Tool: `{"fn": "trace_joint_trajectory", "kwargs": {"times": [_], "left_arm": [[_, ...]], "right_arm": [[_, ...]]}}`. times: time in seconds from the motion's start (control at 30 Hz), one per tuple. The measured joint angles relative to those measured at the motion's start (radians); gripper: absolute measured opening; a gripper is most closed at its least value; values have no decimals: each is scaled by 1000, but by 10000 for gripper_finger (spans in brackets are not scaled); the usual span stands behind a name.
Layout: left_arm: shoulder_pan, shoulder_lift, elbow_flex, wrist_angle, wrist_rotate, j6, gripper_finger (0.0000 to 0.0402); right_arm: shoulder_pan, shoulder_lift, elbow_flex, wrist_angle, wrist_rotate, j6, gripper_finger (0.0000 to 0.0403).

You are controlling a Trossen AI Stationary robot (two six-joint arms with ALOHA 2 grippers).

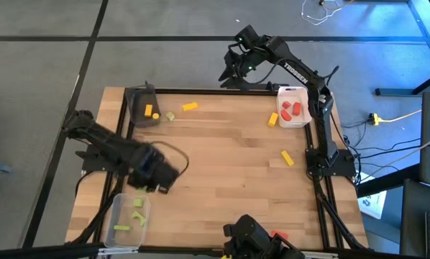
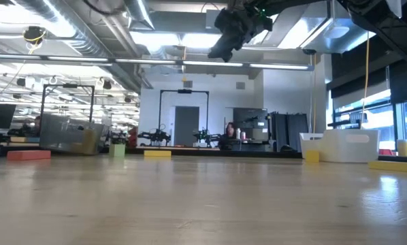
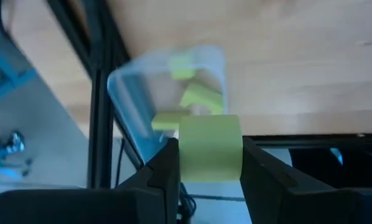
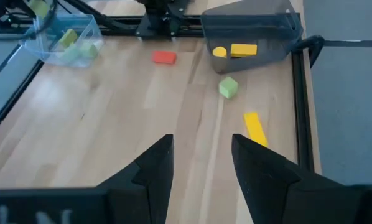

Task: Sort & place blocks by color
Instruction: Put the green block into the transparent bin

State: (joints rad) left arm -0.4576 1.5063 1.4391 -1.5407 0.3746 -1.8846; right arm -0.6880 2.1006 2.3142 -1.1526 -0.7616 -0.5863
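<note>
The left claw [image 3: 209, 163] grips a light green block [image 3: 210, 148] above the clear tray [image 1: 120, 210] at the bench's [image 1: 229, 151] seven o'clock corner, while the right claw [image 4: 201, 155], fingers apart and empty, hangs beyond the twelve o'clock edge.

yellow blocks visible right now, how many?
5. In the high view: one in the dark grey tray, a bar just right of it, one against the white tray's left side, one mid-right on the table. The right wrist view shows a second in the grey tray. Others may be hidden.
</note>
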Motion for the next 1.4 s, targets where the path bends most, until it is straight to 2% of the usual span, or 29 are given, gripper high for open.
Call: {"fn": "trace_joint_trajectory", "kwargs": {"times": [0.23, 0.3, 0.4, 0.63, 0.83, 1.07, 1.4], "left_arm": [[-227, 0, -54, 183, -45, -447, 121], [-277, 0, -79, 252, -53, -522, 121], [-321, 19, -114, 332, -13, -535, 121], [-363, 60, -190, 457, -60, -523, 121], [-371, 60, -243, 461, -84, -522, 121], [-370, 60, -249, 481, -92, -514, 121], [-373, 60, -249, 465, -34, -474, 125]], "right_arm": [[0, 0, 0, -14, 0, -48, 163], [0, 0, 0, -14, 0, -49, 163], [0, 0, 0, -14, -1, -48, 163], [0, 0, 0, -8, -1, -46, 163], [0, 0, 0, -10, -2, -25, 163], [0, 0, 0, -10, -2, -27, 163], [0, 0, 0, -4, -1, -44, 163]]}}
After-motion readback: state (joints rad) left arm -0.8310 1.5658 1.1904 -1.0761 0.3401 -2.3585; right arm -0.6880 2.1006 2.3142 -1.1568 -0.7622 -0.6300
